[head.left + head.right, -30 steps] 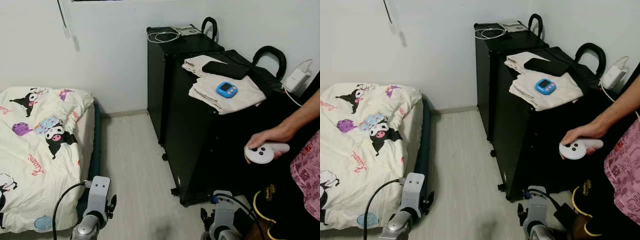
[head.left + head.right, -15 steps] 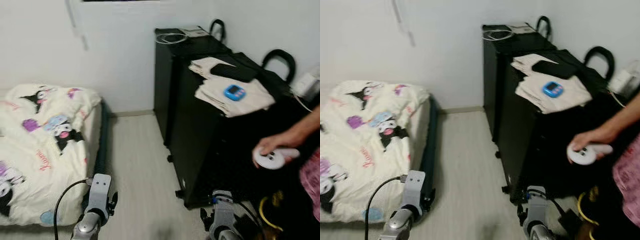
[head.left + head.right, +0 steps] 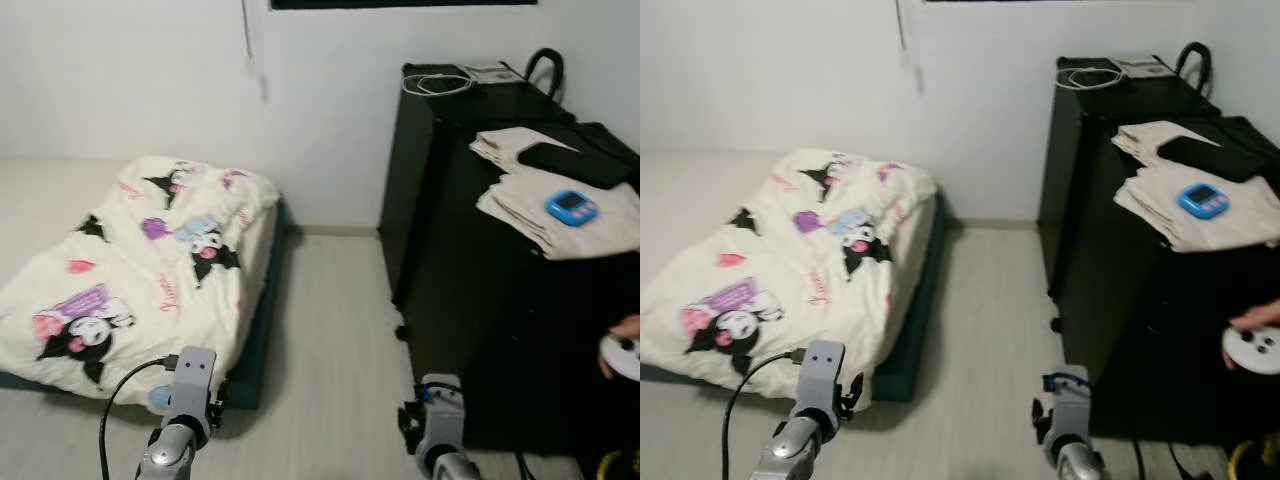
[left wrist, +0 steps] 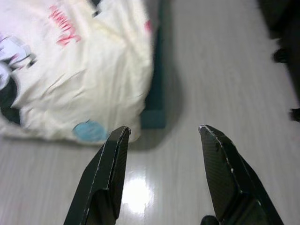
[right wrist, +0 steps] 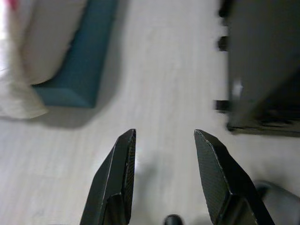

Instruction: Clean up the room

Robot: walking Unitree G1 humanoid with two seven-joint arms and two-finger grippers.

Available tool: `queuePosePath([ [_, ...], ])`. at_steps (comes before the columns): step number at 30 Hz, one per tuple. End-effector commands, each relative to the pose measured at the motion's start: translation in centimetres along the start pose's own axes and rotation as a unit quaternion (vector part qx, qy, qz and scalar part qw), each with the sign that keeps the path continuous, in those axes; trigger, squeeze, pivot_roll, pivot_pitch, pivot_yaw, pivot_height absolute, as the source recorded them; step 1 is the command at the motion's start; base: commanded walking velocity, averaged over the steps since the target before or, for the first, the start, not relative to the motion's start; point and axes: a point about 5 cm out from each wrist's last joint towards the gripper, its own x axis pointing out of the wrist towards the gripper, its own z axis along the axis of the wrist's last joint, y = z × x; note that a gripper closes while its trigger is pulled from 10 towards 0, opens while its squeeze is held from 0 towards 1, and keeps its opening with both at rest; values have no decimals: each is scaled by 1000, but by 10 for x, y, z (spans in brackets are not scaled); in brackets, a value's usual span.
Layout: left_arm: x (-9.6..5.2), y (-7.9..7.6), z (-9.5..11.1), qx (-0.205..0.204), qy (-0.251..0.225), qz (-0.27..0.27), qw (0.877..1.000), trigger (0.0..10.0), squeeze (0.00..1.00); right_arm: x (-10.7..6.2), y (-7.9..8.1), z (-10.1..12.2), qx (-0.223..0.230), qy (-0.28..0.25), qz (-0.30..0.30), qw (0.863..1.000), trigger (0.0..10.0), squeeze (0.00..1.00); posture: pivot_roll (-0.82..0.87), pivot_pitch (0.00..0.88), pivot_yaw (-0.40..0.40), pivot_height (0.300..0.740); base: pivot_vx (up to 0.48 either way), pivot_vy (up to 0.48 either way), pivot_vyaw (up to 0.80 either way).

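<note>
A cream duvet printed with cartoon figures lies rumpled over a teal mattress on the pale floor at the left. Folded beige cloths, a blue timer and a black pouch rest on top of the black cases at the right. Both arms hang low at the bottom of the eye views. My left gripper is open above the floor by the mattress corner. My right gripper is open over the bare floor between the mattress and the cases.
A person's hand holding a white controller is at the right edge. A white cable and a small device lie on the far black case. The white wall runs behind; a strip of floor lies between bed and cases.
The camera has swung left: the bed has shifted right but still sits in the left half and the black cases and the person's hand have slid toward the right edge. Both arms still hang low.
</note>
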Motion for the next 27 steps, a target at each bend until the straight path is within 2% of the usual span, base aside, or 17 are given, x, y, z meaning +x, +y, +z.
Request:
queuePosePath([
  [1,-2,-1,-4,6,5,-5,1000,10000,0,-2,-5,-4,12,6,-11,1000,10000,0,53,58,9,734,0,0,0],
  [15,-1,-10,0,12,-8,-34,999,10000,0,-4,-7,-6,15,5,-15,1000,10000,0,49,51,15,734,0,0,0],
  [27,-2,-9,1,6,-16,-29,999,10000,0,-5,-8,-6,15,-2,-14,1000,10000,0,41,67,15,734,355,0,0],
])
